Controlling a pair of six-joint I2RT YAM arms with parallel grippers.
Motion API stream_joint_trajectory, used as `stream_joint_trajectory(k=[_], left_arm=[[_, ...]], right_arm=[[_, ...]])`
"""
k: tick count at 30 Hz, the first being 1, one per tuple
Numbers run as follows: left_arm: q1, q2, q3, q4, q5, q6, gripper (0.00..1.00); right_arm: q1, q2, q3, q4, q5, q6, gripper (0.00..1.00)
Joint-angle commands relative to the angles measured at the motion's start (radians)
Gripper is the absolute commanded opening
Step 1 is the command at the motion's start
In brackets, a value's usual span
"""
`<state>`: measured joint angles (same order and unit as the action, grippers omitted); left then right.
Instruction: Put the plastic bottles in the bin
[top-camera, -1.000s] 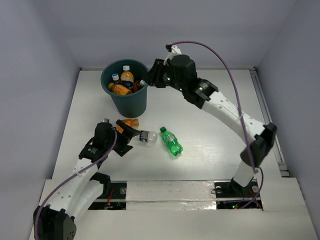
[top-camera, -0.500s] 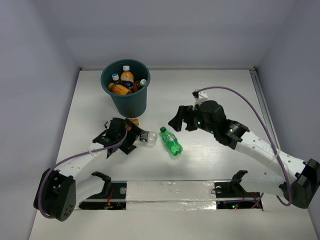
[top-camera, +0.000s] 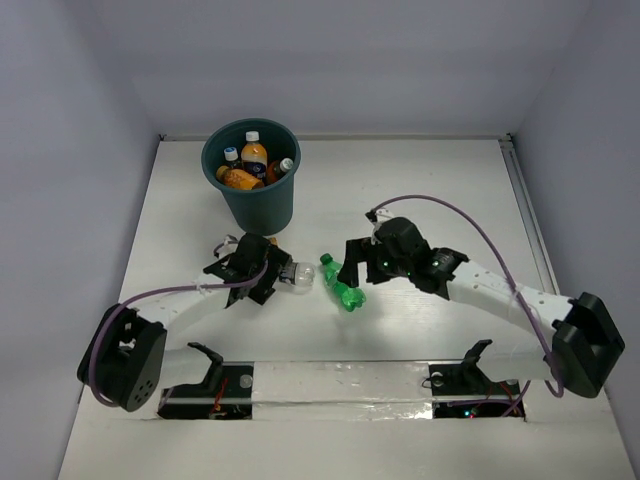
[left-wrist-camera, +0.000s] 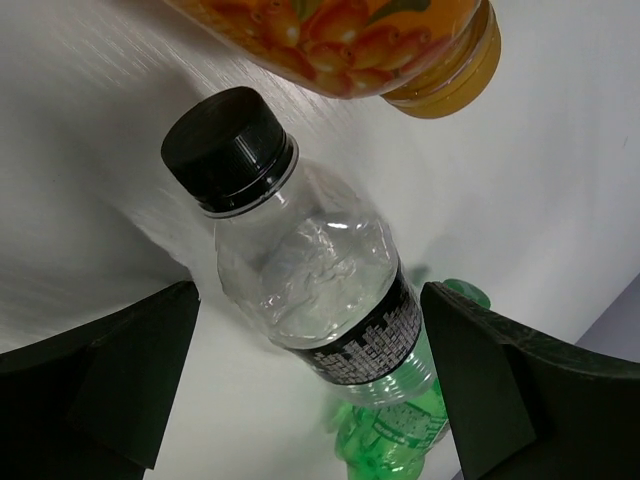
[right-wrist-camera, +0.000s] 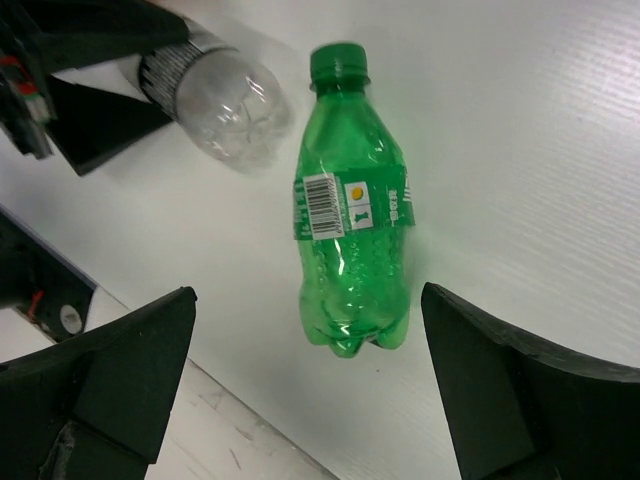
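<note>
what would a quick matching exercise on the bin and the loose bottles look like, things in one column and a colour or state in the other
Things:
1. green bottle
2. clear bottle
3. bin
4. orange bottle on the table

Colour or state:
a. black cap
b. upright, bottles inside
c. green cap
d. fruit-print label

Pairs: 1-c, 2-a, 3-b, 4-d

Loose bottles (top-camera: 343, 287) on the table (top-camera: 430, 190) before the bin (top-camera: 258, 208), more inside
</note>
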<state>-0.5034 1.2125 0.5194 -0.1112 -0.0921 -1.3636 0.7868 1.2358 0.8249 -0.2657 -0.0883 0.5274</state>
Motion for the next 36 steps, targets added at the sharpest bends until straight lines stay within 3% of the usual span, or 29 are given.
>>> stream_joint_trajectory(k=[1,4,6,7,10,19,21,23,24,27,30,33,36], left_arm=[[-0.023,0.022,0.044,0.045,-0.075,-0.077,0.92],[-0.032,0.036,0.051,0.041,-0.098,-0.103,0.84],[-0.043,0.039,0.056,0.038,-0.110,-0.120,0.67],[-0.043,0.038,0.059,0.036,-0.115,-0.123,0.54],[-0.078,0.032,0.073,0.002,-0.129,-0.126,0.36],[-0.340,-0.044,0.172,-0.180,-0.146,-0.157,0.33],[-0.398,-0.062,0.258,-0.274,-0.217,-0.152,0.33],[-0.399,-0.109,0.328,-0.341,-0.261,-0.140,0.33],[-0.399,-0.128,0.349,-0.358,-0.280,-0.135,0.33],[-0.399,-0.194,0.445,-0.387,-0.400,-0.060,0.33],[-0.382,-0.191,0.595,-0.423,-0.465,0.080,0.33],[-0.293,-0.139,0.758,-0.415,-0.520,0.225,0.33],[-0.102,-0.085,0.873,-0.331,-0.451,0.449,0.34]], right_arm=[[0.003,0.051,-0.009,0.065,-0.051,-0.032,1.00],[0.003,0.094,-0.012,0.079,-0.065,-0.038,1.00],[0.003,0.111,-0.015,0.085,-0.053,-0.052,1.00],[0.003,0.126,-0.017,0.091,-0.051,-0.053,1.00],[0.003,0.160,-0.012,0.128,-0.042,-0.064,1.00],[0.003,0.321,0.025,0.169,-0.041,-0.061,1.00],[0.003,0.321,0.008,0.210,-0.042,-0.043,0.93],[0.003,0.314,-0.006,0.223,-0.041,-0.029,0.85],[0.003,0.309,-0.010,0.232,-0.041,-0.018,0.72],[0.003,0.258,-0.026,0.212,-0.019,-0.006,0.55],[0.003,0.165,-0.049,0.171,0.013,0.003,0.46],[0.003,0.055,-0.055,0.111,0.032,0.019,0.45],[0.003,-0.048,-0.035,0.047,0.035,0.034,0.45]])
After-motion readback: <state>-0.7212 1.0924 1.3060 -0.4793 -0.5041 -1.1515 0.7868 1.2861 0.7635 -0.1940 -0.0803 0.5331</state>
